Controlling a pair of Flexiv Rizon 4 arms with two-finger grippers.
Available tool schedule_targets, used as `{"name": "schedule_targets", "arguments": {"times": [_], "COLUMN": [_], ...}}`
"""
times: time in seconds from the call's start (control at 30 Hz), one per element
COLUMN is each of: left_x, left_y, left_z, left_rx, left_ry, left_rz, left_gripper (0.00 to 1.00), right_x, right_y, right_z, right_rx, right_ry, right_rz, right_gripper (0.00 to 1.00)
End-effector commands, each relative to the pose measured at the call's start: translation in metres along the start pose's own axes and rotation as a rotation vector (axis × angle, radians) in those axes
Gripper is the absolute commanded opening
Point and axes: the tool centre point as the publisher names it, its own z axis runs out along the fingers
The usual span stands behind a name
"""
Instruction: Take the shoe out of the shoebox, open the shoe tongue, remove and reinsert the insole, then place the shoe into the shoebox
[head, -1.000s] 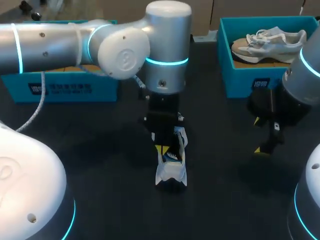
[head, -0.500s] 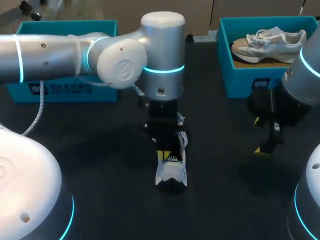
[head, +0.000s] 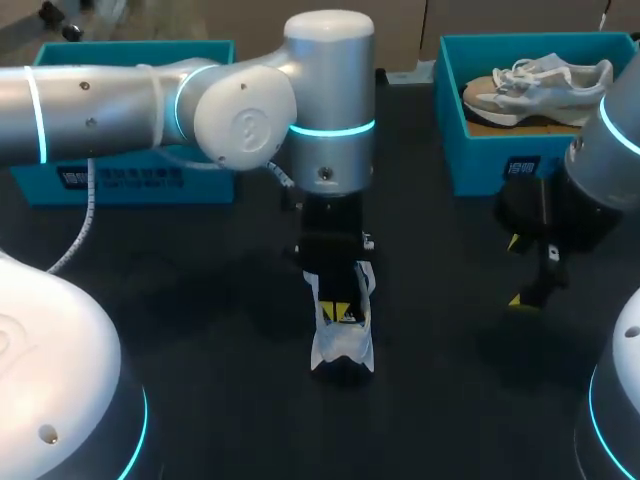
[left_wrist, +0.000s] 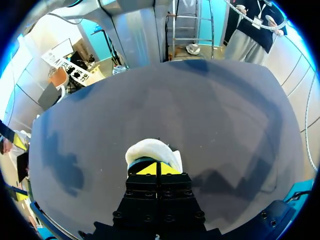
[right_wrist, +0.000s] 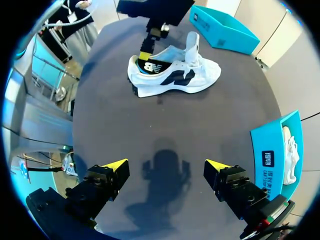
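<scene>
The shoe (head: 343, 347) stands on its sole in the middle of the bench (head: 200, 330), outside the shoebox (head: 480, 165). Its long axis runs near to far: the heel is at the near end and the toe points far, under the left arm. The left gripper (head: 338, 312) hangs down at a tilt into the shoe's opening at the heel end. Its fingers are narrow, with the yellow tips pressed together; I cannot tell whether a thin edge of the insole is pinched between them. The tongue (right_wrist: 192, 44) stands up just on the far side of these fingers, so I judge that the insole has to come out upward at the heel. The right gripper (head: 518, 272) hovers well to the right of the shoe, with its fingers wide and holding nothing. The shoebox at far right holds a second shoe (head: 540, 85), and another blue box (head: 130, 180) is at far left. Both are well apart from the shoe and do not seem to stand in the way.
</scene>
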Motion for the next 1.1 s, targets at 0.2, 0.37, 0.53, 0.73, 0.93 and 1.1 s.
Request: {"name": "schedule_targets", "arguments": {"times": [0.2,0.37,0.53,0.73,0.93,1.1], "left_x": [-0.001,0.004,0.001,-0.007,-0.016,-0.016], "left_y": [0.009,0.016,0.01,0.001,0.006,0.006], "left_z": [0.035,0.039,0.018,0.019,0.041,0.058], "left_rx": [0.0,-0.017,-0.032,-0.04,-0.012,-0.047], "left_ry": [0.024,0.033,-0.026,-0.038,-0.012,0.014], "left_rz": [-0.036,-0.067,-0.059,-0.029,-0.035,-0.034], "left_gripper": [0.0,0.0,0.0,0.0,0.0,0.0], "right_x": [0.001,0.001,0.001,0.001,0.001,0.001], "right_y": [-0.001,-0.001,-0.001,-0.001,-0.001,-0.001], "right_z": [0.0,0.0,0.0,0.0,0.0,0.0], "right_rx": [0.0,0.0,0.0,0.0,0.0,0.0], "right_ry": [-0.002,-0.002,-0.002,-0.002,-0.002,-0.002], "right_rz": [0.0,0.0,0.0,0.0,0.0,0.0], "right_gripper": [1.0,1.0,1.0,1.0,1.0,1.0]}}
